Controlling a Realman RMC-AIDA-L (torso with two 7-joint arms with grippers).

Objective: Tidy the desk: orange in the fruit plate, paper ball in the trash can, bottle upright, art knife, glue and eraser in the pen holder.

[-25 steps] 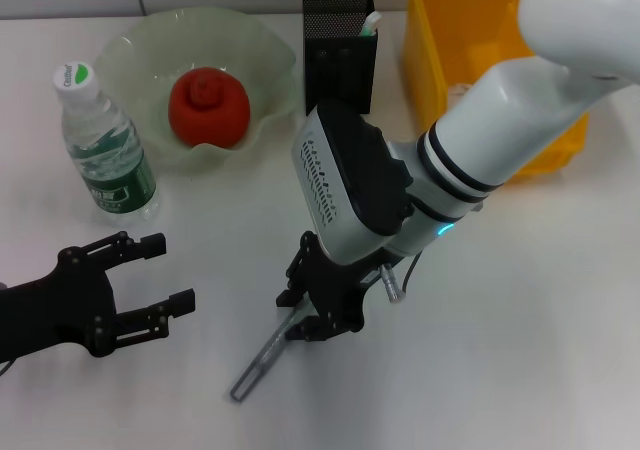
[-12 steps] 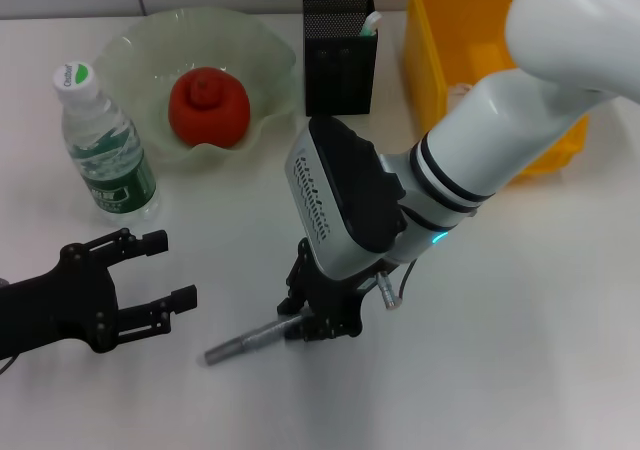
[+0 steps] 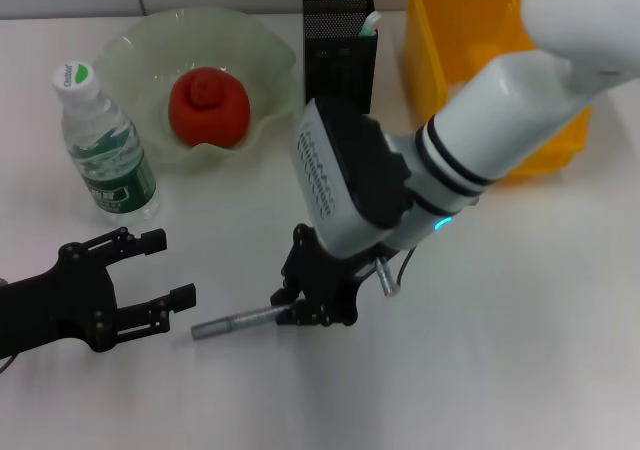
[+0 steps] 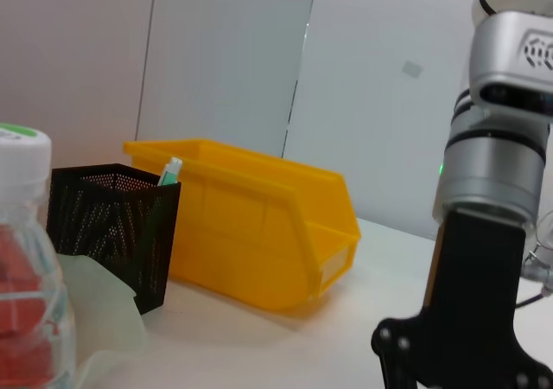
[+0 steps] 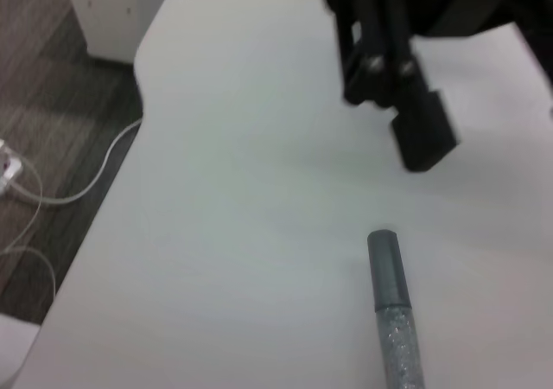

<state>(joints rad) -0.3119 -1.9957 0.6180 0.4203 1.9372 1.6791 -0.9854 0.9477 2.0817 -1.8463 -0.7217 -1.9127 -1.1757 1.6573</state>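
The art knife [image 3: 240, 321] is a thin grey stick. One end looks sparkly and the tip is a darker grey cap, as the right wrist view shows [image 5: 393, 307]. It lies almost flat, just above the white table [image 3: 520, 370], with one end stuck in the right claw [image 3: 312, 312] and the free end pointing toward the left claw [image 3: 165, 270].

The right claw is black and is closed tight on the art knife. It hangs low over the middle of the table. The right arm [image 3: 480, 150] is big and white with black rings. It comes in from the far right and bends down to the claw.

The left claw is black too. Its fingers [image 3: 150, 240] are spread wide and hold nothing. It sits low at the near left side of the table, near the free end of the art knife but not touching it.

The bottle [image 3: 105, 150] stands upright on the left, with a white cap and a green label. The red-orange fruit [image 3: 208, 106] sits in the pale green fruit plate [image 3: 260, 45]. The black mesh pen holder [image 3: 340, 55] stands behind the right arm, with a white and green stick poking out. A yellow bin [image 3: 450, 30] stands to its right.
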